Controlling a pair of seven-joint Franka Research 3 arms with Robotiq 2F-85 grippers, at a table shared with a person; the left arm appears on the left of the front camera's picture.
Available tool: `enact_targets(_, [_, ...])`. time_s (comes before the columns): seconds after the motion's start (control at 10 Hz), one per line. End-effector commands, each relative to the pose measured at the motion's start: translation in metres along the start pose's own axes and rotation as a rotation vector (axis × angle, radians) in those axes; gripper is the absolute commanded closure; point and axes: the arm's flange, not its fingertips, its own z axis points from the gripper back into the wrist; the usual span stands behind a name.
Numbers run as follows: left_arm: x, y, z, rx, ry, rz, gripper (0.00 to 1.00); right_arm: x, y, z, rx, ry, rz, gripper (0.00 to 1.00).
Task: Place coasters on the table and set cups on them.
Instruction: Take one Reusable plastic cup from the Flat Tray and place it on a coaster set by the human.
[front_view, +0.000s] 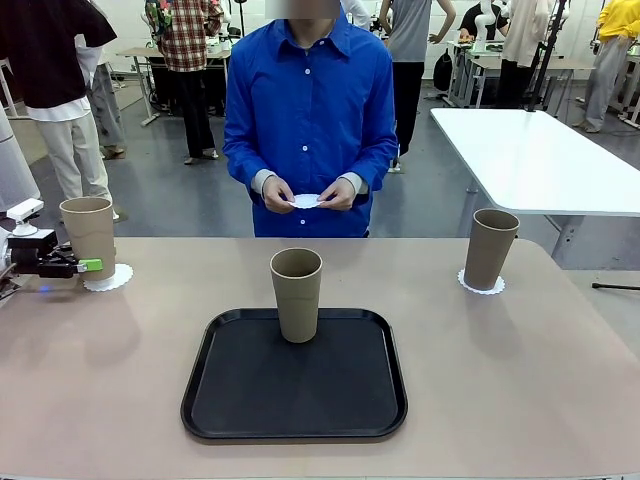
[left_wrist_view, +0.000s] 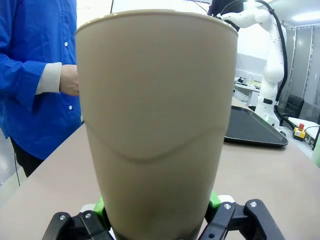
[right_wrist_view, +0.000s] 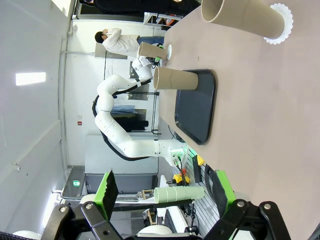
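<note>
Front view: left hand (front_view: 84, 266) pinches the left cup (front_view: 88, 230) low, standing on its coaster (front_view: 114, 279) at the tabletop's (front_view: 520, 380) left edge; open evenly, then withdraw level so nothing tips. The right hand (right_wrist_view: 164, 181) stands spread.

A black tray (front_view: 300, 395) lies front and centre; a white table (front_view: 530, 150) stands farther back, right.

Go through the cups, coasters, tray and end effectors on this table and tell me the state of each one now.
left cup: upright at the left coaster, gripped low.
middle cup: upright on the tray, free.
right cup: upright on the right coaster, free.
third coaster: held in the person's hands.
left end effector: shut on the left cup.
right end effector: open, empty.
</note>
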Motion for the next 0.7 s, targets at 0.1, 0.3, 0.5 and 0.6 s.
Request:
enact_targets(0.1, [-0.0025,0.0020,0.0033,-0.007,-0.004,0.004,0.21,0.0009,0.0005,-0.0001,-0.004,-0.001,-0.011,0.00])
enact_targets(0.3, [0.0008,0.0005,0.0043,-0.030,-0.009,0.003,0.21,0.0009,0.0005,-0.0001,-0.004,-0.001,-0.011,0.00])
enact_targets(0.5, [0.0026,0.0045,0.0042,-0.025,-0.012,0.002,0.21,0.0009,0.0005,-0.0001,-0.004,-0.001,-0.011,0.00])
enact_targets(0.6, [0.0002,0.0069,0.0026,-0.022,-0.003,-0.001,0.21,0.0009,0.0005,-0.0001,-0.004,-0.001,-0.011,0.00])
